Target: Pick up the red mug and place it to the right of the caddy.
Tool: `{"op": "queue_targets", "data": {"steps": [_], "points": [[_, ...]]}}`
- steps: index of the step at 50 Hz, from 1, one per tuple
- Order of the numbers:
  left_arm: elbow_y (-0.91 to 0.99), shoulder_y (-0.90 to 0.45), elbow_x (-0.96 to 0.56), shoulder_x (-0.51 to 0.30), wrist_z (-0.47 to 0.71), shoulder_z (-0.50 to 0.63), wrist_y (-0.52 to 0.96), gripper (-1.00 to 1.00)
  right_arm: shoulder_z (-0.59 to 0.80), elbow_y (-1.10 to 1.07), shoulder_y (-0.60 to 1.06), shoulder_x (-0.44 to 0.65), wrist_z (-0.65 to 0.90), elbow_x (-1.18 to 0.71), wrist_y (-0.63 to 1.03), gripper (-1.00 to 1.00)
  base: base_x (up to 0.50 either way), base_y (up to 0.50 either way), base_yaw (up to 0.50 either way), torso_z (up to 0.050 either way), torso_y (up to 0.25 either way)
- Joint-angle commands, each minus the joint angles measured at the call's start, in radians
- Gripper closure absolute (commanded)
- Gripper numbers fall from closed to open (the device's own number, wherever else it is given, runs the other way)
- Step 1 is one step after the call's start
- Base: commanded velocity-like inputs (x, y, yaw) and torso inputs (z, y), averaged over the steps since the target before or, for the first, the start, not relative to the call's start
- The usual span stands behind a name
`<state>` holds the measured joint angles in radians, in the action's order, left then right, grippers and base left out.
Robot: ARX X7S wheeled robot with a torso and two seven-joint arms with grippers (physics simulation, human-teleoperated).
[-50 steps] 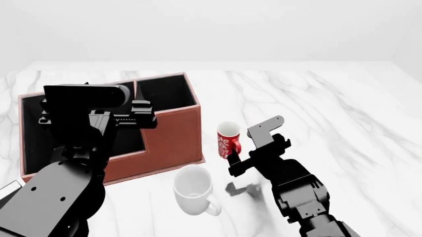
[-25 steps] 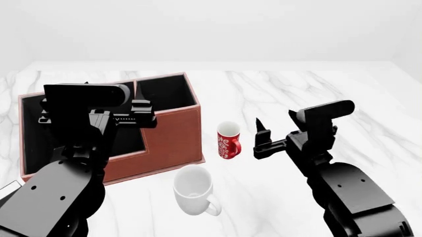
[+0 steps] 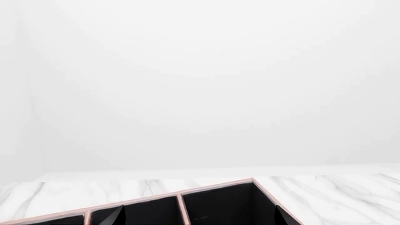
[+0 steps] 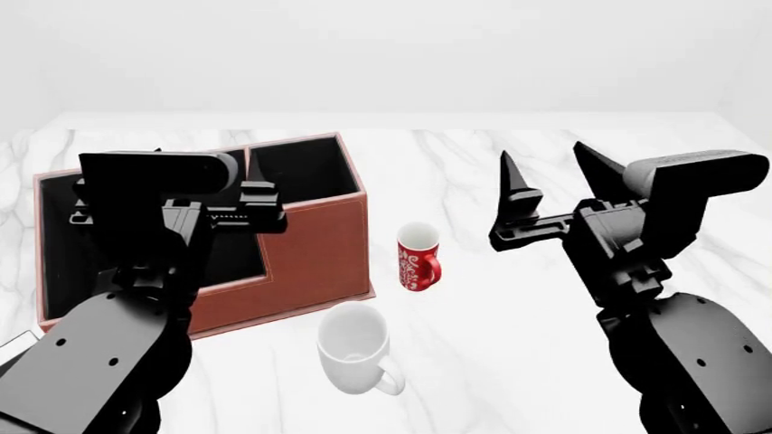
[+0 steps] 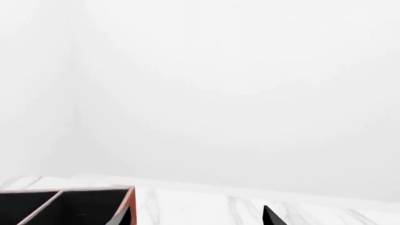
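Observation:
The red mug [image 4: 418, 256] with its white swirly pattern stands upright on the marble table [image 4: 543, 163], just right of the caddy [image 4: 316, 244]. My right gripper [image 4: 555, 181] is open and empty, raised well above and to the right of the mug, fingers pointing forward. My left gripper [image 4: 248, 172] is held above the caddy with its jaws apart and nothing between them. The left wrist view looks into the caddy's black compartments [image 3: 218, 208]. The right wrist view shows the caddy's corner [image 5: 128, 201] and both fingertips [image 5: 270, 216] far apart; the mug is out of that view.
A plain white mug [image 4: 354, 349] stands in front of the red mug, handle towards me. A white page edge [image 4: 13, 348] shows at the front left by the caddy. White walls lie beyond the table's far edge.
My right arm has lifted up and swung right, away from the red mug. The mug stays standing where it was. My left arm has not moved.

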<state>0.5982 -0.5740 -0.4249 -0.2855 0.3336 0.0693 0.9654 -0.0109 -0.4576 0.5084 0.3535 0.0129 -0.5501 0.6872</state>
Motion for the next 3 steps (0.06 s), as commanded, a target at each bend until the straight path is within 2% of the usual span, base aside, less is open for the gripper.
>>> {"op": "queue_targets", "data": {"steps": [1, 3], "points": [[-0.005, 0.001, -0.003, -0.003, 0.002, 0.001, -0.006, -1.00, 0.006, -0.017, -0.013, 0.000, -0.003, 0.002, -0.021, -1.00, 0.00, 0.00, 0.00, 0.000, 0.000], [-0.005, 0.001, -0.003, -0.003, 0.003, 0.003, -0.006, -1.00, 0.007, -0.014, -0.012, 0.001, -0.004, 0.000, -0.021, -1.00, 0.00, 0.00, 0.00, 0.000, 0.000]]}}
